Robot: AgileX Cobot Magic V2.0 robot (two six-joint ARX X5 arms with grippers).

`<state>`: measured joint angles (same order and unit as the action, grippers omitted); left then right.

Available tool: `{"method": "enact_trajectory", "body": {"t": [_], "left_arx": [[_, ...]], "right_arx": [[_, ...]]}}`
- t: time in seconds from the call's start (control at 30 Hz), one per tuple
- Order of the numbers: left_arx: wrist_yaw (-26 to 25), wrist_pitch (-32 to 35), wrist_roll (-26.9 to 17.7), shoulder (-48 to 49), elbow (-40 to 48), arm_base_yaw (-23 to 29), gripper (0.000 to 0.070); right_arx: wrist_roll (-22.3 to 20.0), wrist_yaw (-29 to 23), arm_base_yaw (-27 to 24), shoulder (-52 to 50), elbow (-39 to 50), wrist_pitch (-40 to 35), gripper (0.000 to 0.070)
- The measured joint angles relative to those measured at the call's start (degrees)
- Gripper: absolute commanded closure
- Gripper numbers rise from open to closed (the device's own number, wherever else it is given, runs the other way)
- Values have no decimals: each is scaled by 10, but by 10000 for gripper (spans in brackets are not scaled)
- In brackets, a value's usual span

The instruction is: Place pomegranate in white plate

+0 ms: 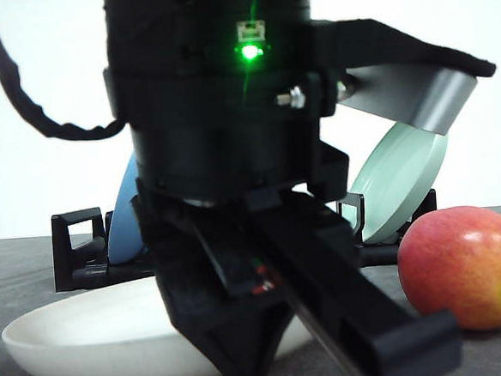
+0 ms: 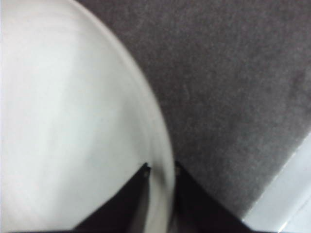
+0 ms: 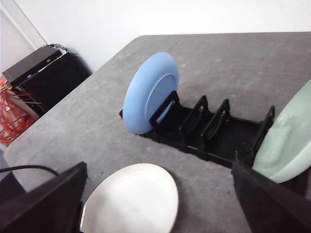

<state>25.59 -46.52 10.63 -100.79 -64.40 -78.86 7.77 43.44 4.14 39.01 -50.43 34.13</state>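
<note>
The pomegranate (image 1: 467, 267), red fading to yellow, lies on the grey table at the right, apart from both grippers. The white plate (image 1: 72, 338) sits low at the left; a black arm close to the camera hides its right part. In the left wrist view my left gripper (image 2: 161, 167) is shut on the white plate (image 2: 73, 121), its rim running between the two fingers (image 2: 131, 199). My right gripper (image 3: 159, 166) hangs open high above the table, fingers wide apart, with the white plate (image 3: 131, 199) below it.
A black dish rack (image 3: 209, 131) stands behind the white plate. It holds a blue plate (image 3: 148, 92) upright at its left end and a pale green plate (image 3: 286, 141) at its right end. The table edge (image 2: 286, 189) runs near the left gripper.
</note>
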Motion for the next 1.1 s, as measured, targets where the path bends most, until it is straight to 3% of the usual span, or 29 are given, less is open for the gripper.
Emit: {"method": "enact_trajectory", "body": {"t": [0.1,0.2,0.43,0.7,0.87,1.1], "left_arx": [[6,0,4,0,0,1,260],[23,-3,14,7,0,1,133],[31,-10,65,74,0,2,131],[28,-59,128,208,0,2,139],[1,-67,142,328,0,-1,143],[-19,-70,143,482,0,-2,143]], "right_arx": [[0,0,11,2,0,2,94],[0,0,25,7,0,12,94],[-1,-19,69,40,0,31,94],[-4,-117,114,110,0,98,91],[-5,-185,127,168,0,140,79],[-5,-197,144,257,0,143,67]]}}
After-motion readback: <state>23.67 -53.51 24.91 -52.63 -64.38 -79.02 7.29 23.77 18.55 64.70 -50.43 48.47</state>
